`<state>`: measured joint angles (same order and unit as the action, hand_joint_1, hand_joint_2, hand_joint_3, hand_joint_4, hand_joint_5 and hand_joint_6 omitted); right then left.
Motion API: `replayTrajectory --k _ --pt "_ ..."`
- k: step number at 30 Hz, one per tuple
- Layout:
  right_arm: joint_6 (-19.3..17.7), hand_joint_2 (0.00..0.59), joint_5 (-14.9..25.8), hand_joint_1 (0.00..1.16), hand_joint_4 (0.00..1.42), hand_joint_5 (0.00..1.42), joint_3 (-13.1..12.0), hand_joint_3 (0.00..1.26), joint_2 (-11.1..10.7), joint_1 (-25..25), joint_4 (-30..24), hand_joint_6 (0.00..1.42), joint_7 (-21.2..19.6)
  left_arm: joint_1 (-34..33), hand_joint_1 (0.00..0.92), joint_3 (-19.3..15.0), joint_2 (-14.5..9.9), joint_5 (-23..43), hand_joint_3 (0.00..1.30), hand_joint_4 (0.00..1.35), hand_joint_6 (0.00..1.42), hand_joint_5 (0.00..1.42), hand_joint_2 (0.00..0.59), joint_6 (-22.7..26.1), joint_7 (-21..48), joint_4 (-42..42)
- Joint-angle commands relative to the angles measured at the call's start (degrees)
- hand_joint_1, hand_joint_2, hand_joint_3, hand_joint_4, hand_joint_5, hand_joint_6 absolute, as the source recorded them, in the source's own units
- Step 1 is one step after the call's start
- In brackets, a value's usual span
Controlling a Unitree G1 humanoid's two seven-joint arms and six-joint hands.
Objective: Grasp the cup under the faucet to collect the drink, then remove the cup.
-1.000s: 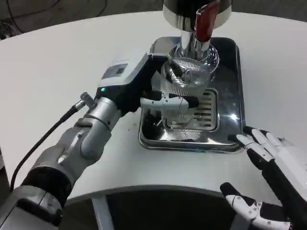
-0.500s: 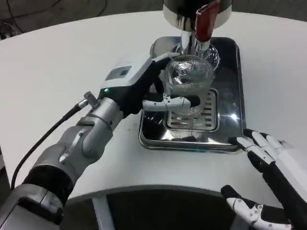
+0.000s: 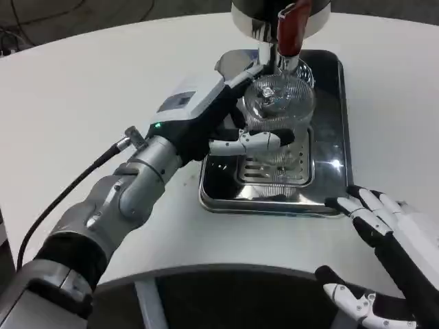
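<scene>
The left hand (image 3: pixel 223 127) is opening to let go of the clear cup (image 3: pixel 278 113), which stands on the steel tray (image 3: pixel 274 202) directly beneath the faucet (image 3: pixel 278 58). The right hand (image 3: pixel 384 253) rests open, fingers apart and holding nothing, at the table (image 3: pixel 82 89) edge just beside the tray.

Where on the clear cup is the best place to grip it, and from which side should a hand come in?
Grip the cup around its ribbed side wall, about mid-height, coming in from the robot's left, where the left hand is now. The cup stands upright on the tray, and the faucet sits right above its mouth, so a grip from above looks blocked. The round wall suits wrapped fingers.
</scene>
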<state>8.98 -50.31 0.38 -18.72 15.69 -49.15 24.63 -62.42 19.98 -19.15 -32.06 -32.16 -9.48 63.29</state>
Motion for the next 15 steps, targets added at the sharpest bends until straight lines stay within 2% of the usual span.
replayTrajectory --k 1,6,15 --pt "-0.7 0.399 0.1 0.39 0.00 0.00 0.4 0.12 0.0 0.3 0.0 0.00 0.1 1.3 0.162 -1.0 -1.6 0.6 0.13 0.17 0.80 0.50 0.124 -2.3 -1.6 -2.1" --pt "-0.5 0.399 0.0 0.39 0.00 0.00 0.8 0.12 0.0 -0.4 0.5 0.00 0.2 2.5 0.134 -2.0 -2.9 1.2 0.15 0.15 0.74 0.47 0.114 -3.7 -1.1 -3.4" --pt "-0.2 0.399 -0.3 0.39 0.00 0.00 1.4 0.13 0.3 -1.7 1.4 0.00 0.2 7.4 0.124 -4.6 -5.5 3.6 0.18 0.16 0.72 0.47 0.111 -5.8 0.6 -9.5"
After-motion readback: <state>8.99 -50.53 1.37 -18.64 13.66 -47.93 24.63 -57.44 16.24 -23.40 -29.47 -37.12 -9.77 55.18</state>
